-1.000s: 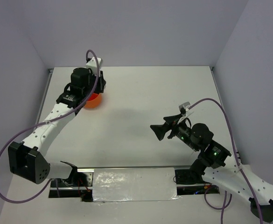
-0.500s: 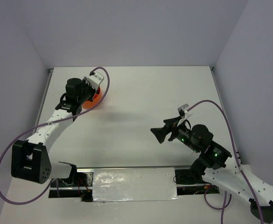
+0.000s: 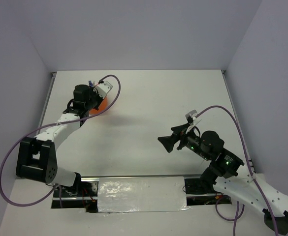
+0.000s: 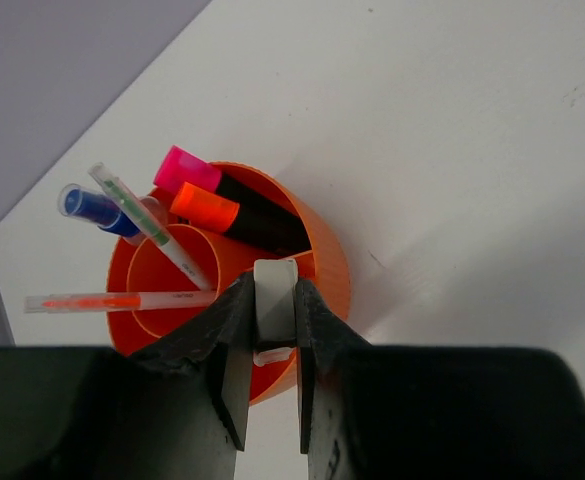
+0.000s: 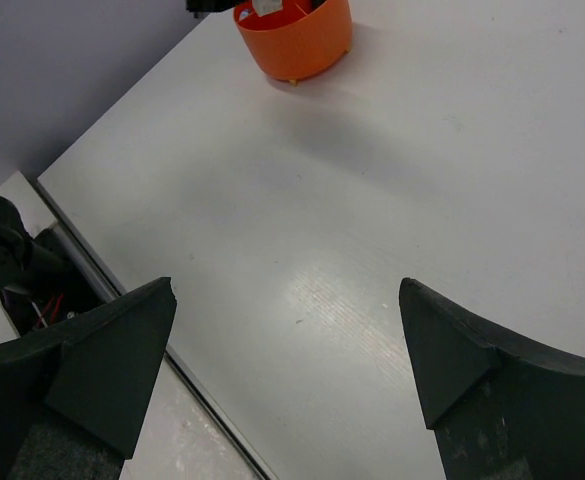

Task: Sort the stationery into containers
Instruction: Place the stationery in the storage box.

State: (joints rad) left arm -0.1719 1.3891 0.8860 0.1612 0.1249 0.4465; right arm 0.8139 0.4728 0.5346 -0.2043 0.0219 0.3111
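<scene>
the left gripper point(image 4: 272, 312) is clamped on the white eraser point(image 4: 275, 285). its 2 fingers are narrow against the eraser's sides and hold it upright at the rim of the orange cup point(image 4: 328, 262). whether the eraser touches the cup i cannot tell. inside the cup, across from the eraser, the pink-tipped highlighter point(image 4: 187, 168) and orange-tipped highlighter point(image 4: 208, 209) lean side by side in 1 outer compartment. the blue marker point(image 4: 90, 205) and clear green pen stand tilted beside them. the thin orange pen point(image 4: 112, 300) lies across the cup, jutting past its wall. the right gripper point(image 5: 287, 300) hangs well apart from the cup over the table point(image 5: 422, 150), fingers spread wide, holding nothing.
</scene>
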